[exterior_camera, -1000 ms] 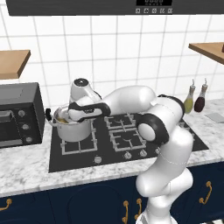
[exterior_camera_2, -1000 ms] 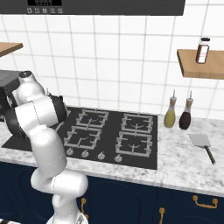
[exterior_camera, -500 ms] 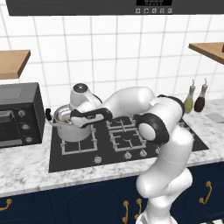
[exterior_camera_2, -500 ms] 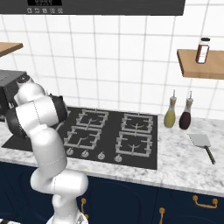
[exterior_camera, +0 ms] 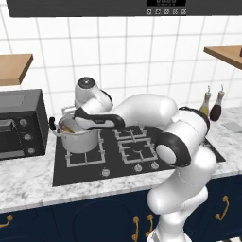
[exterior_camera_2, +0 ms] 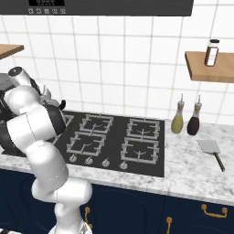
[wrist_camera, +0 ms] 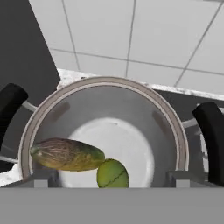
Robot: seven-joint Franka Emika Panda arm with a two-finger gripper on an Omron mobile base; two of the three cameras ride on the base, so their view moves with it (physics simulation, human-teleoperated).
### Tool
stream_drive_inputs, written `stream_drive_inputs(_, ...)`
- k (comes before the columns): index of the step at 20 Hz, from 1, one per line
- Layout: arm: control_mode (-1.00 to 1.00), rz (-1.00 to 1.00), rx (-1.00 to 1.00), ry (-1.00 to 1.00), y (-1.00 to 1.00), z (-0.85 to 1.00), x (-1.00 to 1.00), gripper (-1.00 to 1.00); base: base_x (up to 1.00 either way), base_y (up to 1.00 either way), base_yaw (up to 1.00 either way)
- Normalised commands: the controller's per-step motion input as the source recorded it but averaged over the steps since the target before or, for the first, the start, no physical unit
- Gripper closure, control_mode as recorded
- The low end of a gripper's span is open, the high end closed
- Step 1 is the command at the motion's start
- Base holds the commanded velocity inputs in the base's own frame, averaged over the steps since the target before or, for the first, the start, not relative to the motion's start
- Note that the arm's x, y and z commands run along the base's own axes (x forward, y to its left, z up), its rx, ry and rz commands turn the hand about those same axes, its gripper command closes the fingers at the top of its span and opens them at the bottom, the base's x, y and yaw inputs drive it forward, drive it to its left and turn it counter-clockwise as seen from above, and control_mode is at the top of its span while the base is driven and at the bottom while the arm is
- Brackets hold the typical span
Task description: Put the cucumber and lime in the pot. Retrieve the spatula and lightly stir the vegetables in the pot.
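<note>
Gripper (wrist_camera: 111, 183) over the pot (wrist_camera: 175, 127), jaws just opened, holding nothing. Lime (wrist_camera: 112, 173) now lies below it on the pot bottom, touching the cucumber (wrist_camera: 66, 154). We judge loading done; spatula (exterior_camera_2: 212, 150) next, far across the desk.

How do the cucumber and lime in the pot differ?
The cucumber is oblong and dull yellow-green with brownish mottling; the lime is round and brighter green. The cucumber is clearly the longer one. Both lie touching inside the pot, on its steel floor.
</note>
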Motion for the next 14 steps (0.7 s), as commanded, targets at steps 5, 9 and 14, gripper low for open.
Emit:
stream_drive_inputs(5,-1.0,-0.03,0.03,-0.01,-0.55,0.68,-0.68,-1.0,0.0,0.0,0.0)
stream_drive_inputs(9,-1.0,0.0,0.03,-0.07,-0.88,0.08,-0.84,-1.0,0.0,0.0,0.0)
stream_drive_inputs(14,-1.0,0.0,0.0,-0.09,-0.95,0.01,-0.87,-1.0,0.0,0.0,0.0)
